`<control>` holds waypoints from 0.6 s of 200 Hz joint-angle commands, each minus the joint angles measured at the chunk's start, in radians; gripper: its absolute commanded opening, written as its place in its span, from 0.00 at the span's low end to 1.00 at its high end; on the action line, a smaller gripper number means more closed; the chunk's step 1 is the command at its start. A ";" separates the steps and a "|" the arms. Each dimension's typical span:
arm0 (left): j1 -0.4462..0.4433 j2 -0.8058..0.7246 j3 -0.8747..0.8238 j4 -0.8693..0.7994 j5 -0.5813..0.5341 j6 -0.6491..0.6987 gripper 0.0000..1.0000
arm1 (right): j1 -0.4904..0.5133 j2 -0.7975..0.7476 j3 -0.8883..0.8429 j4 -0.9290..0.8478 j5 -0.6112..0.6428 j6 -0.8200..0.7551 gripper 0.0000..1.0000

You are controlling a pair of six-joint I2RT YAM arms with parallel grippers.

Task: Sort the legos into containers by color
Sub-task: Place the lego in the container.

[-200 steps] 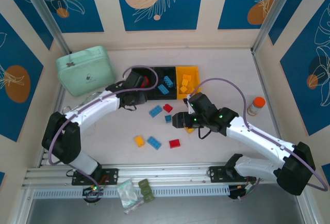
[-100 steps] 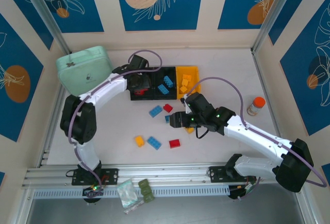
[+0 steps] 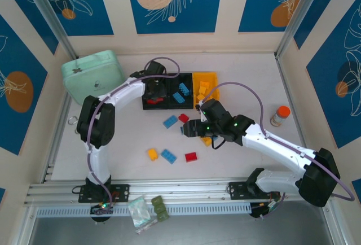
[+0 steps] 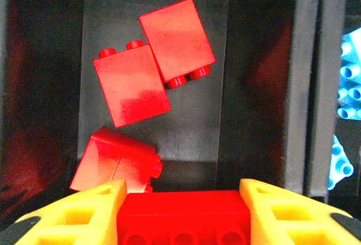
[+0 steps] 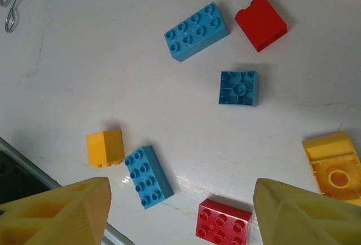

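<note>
Swung farther in, the left gripper (image 4: pixel 181 195) now hangs over the leftmost black bin (image 4: pixel 62 58), toward the far edge of the table (image 3: pixel 248 81). It is clamped on a red brick (image 4: pixel 183 217) whose long axis runs jaw to jaw. Three more red bricks (image 4: pixel 130 84) lie in that bin. Mid-table, the right gripper (image 5: pixel 180 186) is spread wide above seven loose legos (image 5: pixel 196 30): three blue, two red, two yellow-orange.

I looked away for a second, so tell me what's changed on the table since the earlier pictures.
The left pincer, shut on a red brick, pushed farther over the left black bin as its elbow swung inward. The right pincer, open, edged slightly left above the loose bricks. Those bricks stayed put.
</note>
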 commanded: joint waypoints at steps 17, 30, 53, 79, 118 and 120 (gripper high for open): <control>0.017 0.036 0.040 -0.009 0.000 -0.002 0.40 | 0.005 0.002 0.020 0.008 0.006 -0.006 0.68; 0.020 0.043 0.050 -0.013 -0.001 -0.003 0.45 | 0.005 0.001 0.020 0.005 0.006 -0.004 0.68; 0.019 0.041 0.063 -0.017 0.007 -0.005 0.53 | 0.005 -0.002 0.017 0.005 0.006 -0.003 0.68; 0.019 0.025 0.058 -0.019 0.012 -0.008 0.59 | 0.007 -0.004 0.015 0.007 0.005 0.001 0.68; 0.017 -0.023 0.026 -0.011 0.016 -0.005 0.59 | 0.011 -0.002 0.018 0.008 0.006 0.000 0.68; 0.017 -0.026 0.023 -0.010 0.018 -0.005 0.59 | 0.011 -0.002 0.018 0.008 0.007 0.000 0.68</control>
